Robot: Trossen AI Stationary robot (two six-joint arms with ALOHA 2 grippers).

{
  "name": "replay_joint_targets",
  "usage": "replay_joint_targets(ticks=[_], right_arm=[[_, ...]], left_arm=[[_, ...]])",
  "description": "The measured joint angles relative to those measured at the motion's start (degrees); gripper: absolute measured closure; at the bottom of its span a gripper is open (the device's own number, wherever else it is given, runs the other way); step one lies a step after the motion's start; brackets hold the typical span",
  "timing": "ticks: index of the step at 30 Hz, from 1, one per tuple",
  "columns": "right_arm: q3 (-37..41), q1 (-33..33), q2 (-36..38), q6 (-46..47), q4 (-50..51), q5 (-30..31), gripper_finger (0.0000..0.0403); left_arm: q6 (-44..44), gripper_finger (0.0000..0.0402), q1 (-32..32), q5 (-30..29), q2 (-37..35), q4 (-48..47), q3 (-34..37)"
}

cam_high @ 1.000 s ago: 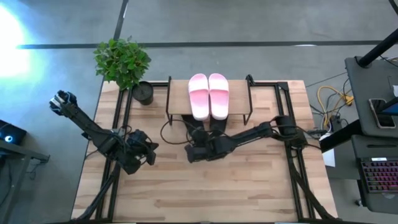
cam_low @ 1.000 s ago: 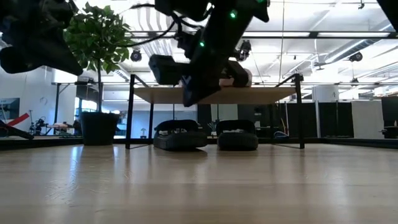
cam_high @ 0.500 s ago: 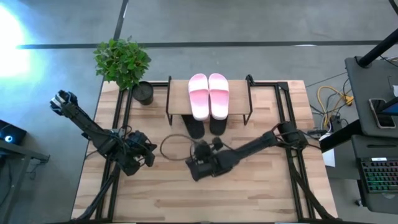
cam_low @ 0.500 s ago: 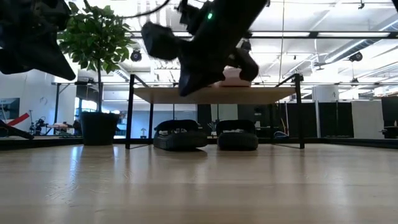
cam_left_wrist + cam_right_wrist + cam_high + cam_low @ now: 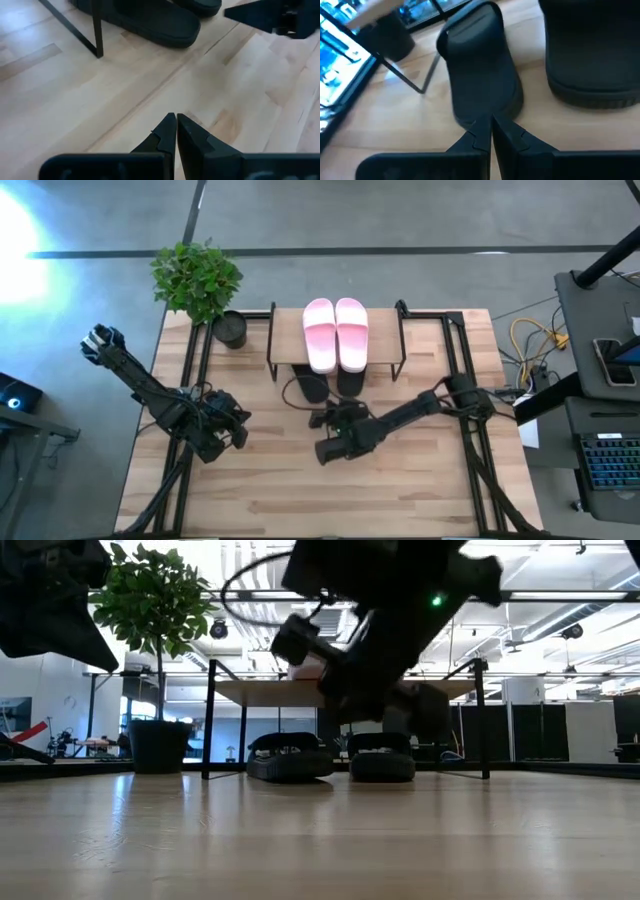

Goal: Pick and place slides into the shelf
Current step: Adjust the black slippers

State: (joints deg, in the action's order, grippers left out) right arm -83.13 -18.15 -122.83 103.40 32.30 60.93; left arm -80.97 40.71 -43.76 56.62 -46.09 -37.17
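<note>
The pink slides [image 5: 335,332] lie side by side on the plank top of the shelf [image 5: 285,345]. The black slides [image 5: 290,758] [image 5: 382,758] rest soles down on the table under the plank [image 5: 260,692], with their heels sticking out toward the near edge [image 5: 312,386]. My right gripper [image 5: 490,121] is shut and empty. It hovers just in front of those heels and points at the left black slide [image 5: 480,65]. My left gripper [image 5: 176,118] is shut and waits above the table left of the shelf [image 5: 236,420].
A potted plant [image 5: 197,278] with a black pot [image 5: 231,329] stands at the far left corner beside the shelf. The shelf's thin black legs [image 5: 97,30] stand on the table. A cable loops by the right arm [image 5: 292,392]. Bare wood lies toward the near edge [image 5: 330,500].
My right gripper has drawn back from the shelf toward the near edge, then swung slightly right and dropped lower in front of the black slides. It stays shut. The slides and the left arm have kept still.
</note>
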Motion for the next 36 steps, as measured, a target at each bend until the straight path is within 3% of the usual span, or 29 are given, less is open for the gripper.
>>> replay_joint_targets(ticks=[3,7,10,18,28,36], right_arm=[[1.0,1.4,0.0,-8.7,-5.8,-2.1,0.0394],[1.1,2.8,-0.3,-27.0,-17.4,-3.9,0.0394],[-0.2,4.0,-0.8,-35.8,-20.4,-4.0,0.0394],[-0.4,6.9,-2.8,-35.9,-17.7,-4.9,0.0394],[-4.6,7.7,-9.3,-33.2,-17.6,-10.4,0.0394],[-8.9,7.4,-10.2,-37.8,-18.0,-10.4,0.0395]], left_arm=[[0.8,0.0401,0.0,0.0,0.0,-0.3,0.0],[0.9,0.0401,0.0,-0.3,0.3,-2.4,0.0],[0.9,0.0401,0.0,-0.6,0.9,-4.0,0.0],[0.8,0.0401,1.1,-0.8,2.4,-4.0,0.1],[0.3,0.0401,2.7,0.1,4.2,-3.9,0.2],[0.2,0.0402,2.8,0.8,4.5,-3.9,0.2]])
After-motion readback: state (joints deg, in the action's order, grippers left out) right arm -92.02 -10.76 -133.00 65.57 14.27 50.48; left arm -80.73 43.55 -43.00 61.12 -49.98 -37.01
